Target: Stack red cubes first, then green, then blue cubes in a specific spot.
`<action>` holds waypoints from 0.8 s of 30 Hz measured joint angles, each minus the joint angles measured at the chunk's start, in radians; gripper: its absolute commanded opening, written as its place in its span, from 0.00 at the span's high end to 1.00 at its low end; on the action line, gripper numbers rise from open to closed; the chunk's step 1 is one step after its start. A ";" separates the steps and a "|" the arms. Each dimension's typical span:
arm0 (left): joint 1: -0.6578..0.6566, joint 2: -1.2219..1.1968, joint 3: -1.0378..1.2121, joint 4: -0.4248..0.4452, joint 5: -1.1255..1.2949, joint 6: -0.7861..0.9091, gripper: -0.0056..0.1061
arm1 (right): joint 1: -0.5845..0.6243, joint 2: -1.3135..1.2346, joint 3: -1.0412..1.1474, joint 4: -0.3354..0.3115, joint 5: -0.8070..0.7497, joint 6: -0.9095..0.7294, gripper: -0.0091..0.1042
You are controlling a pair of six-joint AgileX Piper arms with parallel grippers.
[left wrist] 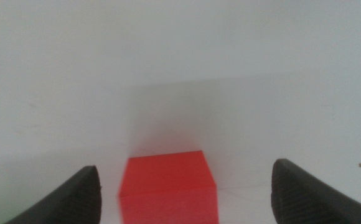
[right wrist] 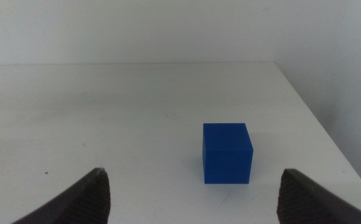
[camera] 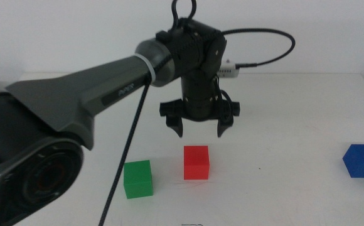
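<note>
Left gripper hangs spread wide just above the small matte bright-red cube, which sits on the white tabletop directly beneath the gap, so I judge it lined up for a straight descent. My wrist view shows that cube centred between the jaws, untouched. Beside it, off to one side of the gripper, stands the plain green cube. Right gripper waits spread, the deep-blue cube ahead of it, well apart from the others.
</note>
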 measured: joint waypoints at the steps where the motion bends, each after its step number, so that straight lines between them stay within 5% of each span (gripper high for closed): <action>1: 0.000 -0.009 0.000 0.010 0.002 0.000 0.11 | 0.000 0.000 0.000 0.000 0.000 0.000 0.27; 11: 0.023 -0.218 0.038 0.112 0.010 0.015 0.11 | 0.000 0.000 0.000 0.000 0.000 0.000 0.27; 24: 0.118 -0.633 0.465 0.152 0.021 -0.071 0.11 | 0.000 0.000 0.000 0.000 0.000 0.000 0.27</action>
